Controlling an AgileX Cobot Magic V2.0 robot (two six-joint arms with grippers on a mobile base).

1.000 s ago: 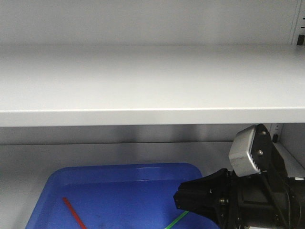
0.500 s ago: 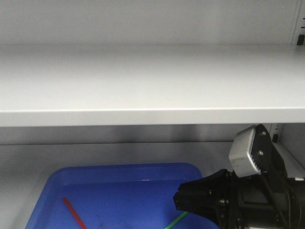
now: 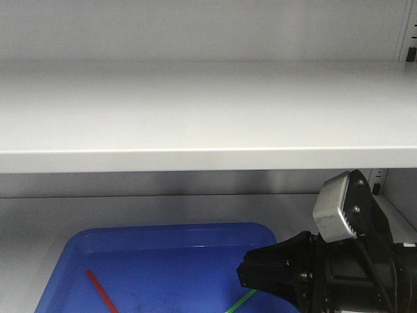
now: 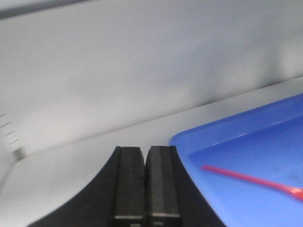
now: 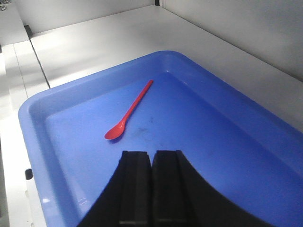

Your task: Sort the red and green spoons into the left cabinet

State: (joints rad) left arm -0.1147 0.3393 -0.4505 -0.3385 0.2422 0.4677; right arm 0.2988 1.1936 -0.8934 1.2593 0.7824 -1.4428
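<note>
Right claw closed and empty, poised over the blue tray; left claw likewise closed, beside the tray's rim. Red spoon lies at 12 o'clock from the right claw; green spoon is only partly visible. Risk: closed pads descending would push the slim spoon rather than grasp it.

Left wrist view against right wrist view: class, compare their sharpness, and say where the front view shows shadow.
Left wrist view: soft and hazy, the red spoon and blue tray blurred at the edges. Right wrist view: sharper, the spoon's bowl and handle crisply outlined, with a pale sheen on the tray rim. Front view: a dark shadow band under the cabinet shelf, and the green spoon mostly hidden behind the right arm.
</note>
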